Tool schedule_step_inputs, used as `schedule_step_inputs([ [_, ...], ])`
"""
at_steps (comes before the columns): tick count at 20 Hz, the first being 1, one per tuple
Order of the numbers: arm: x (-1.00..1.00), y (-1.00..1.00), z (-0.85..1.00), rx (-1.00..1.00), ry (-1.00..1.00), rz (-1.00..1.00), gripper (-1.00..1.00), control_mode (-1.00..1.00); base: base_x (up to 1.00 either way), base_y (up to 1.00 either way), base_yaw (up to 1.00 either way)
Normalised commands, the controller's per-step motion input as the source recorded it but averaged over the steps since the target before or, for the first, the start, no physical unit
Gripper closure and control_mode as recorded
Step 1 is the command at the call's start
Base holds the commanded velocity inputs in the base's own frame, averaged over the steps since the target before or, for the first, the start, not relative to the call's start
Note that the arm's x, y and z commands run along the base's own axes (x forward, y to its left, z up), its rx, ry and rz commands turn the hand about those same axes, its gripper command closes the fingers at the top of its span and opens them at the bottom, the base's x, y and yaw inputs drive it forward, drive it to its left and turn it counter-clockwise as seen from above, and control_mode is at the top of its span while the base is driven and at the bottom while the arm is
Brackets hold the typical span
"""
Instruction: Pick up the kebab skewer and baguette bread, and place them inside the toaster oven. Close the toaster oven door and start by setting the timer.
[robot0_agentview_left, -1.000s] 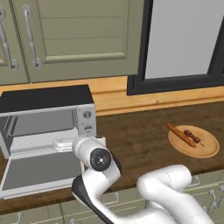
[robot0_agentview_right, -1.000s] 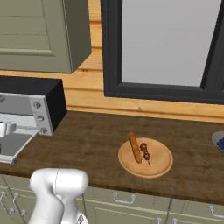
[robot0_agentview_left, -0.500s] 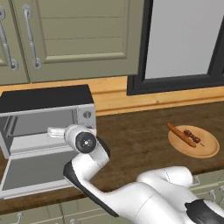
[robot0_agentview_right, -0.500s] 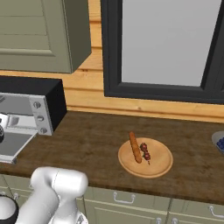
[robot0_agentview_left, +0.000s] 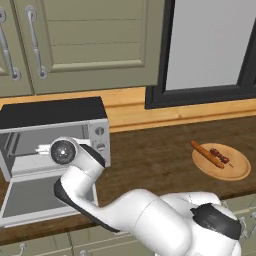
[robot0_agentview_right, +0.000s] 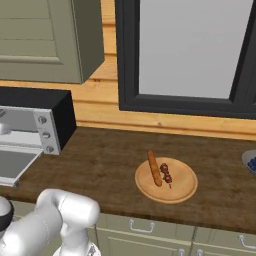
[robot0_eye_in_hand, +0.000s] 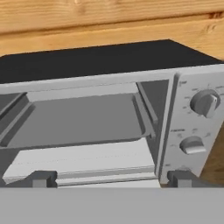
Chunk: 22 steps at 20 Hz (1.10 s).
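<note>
Swinging further left since a moment ago, my arm now faces the toaster oven (robot0_eye_in_hand: 109, 105) — its door (robot0_agentview_left: 40, 197) down. Jaws spread wide, holding nothing — baguette bread (robot0_agentview_right: 154, 168) and kebab skewer (robot0_agentview_right: 166, 174) lie on the plate (robot0_agentview_right: 182, 192).

The light is bright and even, and it seems to come from no one place. Shadows are soft and faint. A little dark patch sits on the desk (robot0_agentview_right: 105, 160) beside the toaster oven (robot0_agentview_left: 55, 131). The inside of the oven looks flat and grey. Nothing shines or glares. Edges look a bit fuzzy and blocky. Straight lines stay straight.
</note>
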Motion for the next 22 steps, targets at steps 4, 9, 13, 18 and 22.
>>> schedule_step_inputs([
  [4,0.21,0.00,0.00,-0.06,-0.02,0.01,-1.00,-1.00,0.00,0.00,0.00],
  [9,0.06,0.46,-0.24,-0.06,-0.02,0.09,-1.00,-1.00,0.00,0.00,0.00],
  [13,0.19,0.39,-0.37,-0.04,-0.07,0.05,-1.00,-1.00,0.00,0.00,0.00],
  [18,0.29,-0.19,-0.04,0.00,-0.10,0.00,-1.00,-1.00,0.00,0.00,0.00],
  [22,0.26,-0.32,-0.06,0.05,0.00,0.00,-1.00,-1.00,0.00,0.00,0.00],
])
